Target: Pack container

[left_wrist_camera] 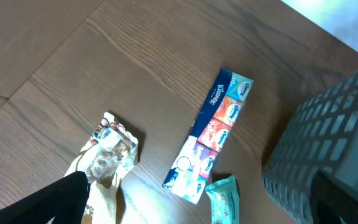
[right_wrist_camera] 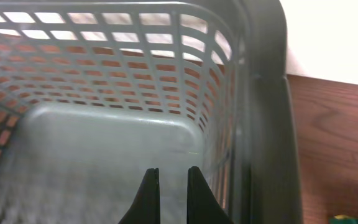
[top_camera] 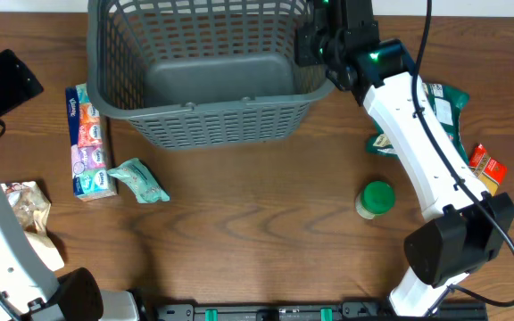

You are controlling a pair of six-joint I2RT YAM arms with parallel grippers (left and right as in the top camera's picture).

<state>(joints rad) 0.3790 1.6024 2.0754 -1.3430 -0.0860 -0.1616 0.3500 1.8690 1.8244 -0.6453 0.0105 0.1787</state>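
The container (top_camera: 205,109), a large dark grey lattice basket, stands empty at the back middle of the table. My right gripper (top_camera: 325,41) hangs just inside its right rim. In the right wrist view this gripper (right_wrist_camera: 173,169) is slightly open with nothing held, above the basket's bare base and next to its right wall (right_wrist_camera: 266,93). My left gripper (top_camera: 0,82) is high at the far left, well apart from the basket. In its wrist view it (left_wrist_camera: 201,180) stands open and empty, with the basket's corner (left_wrist_camera: 328,137) at the right.
Left of the basket lie a colourful tissue pack (top_camera: 87,143) (left_wrist_camera: 213,134), a teal wipes pouch (top_camera: 139,180) (left_wrist_camera: 224,198) and a clear snack bag (top_camera: 25,209) (left_wrist_camera: 104,158). On the right are a green-lidded jar (top_camera: 376,198), a green bag (top_camera: 440,102) and an orange packet (top_camera: 487,167).
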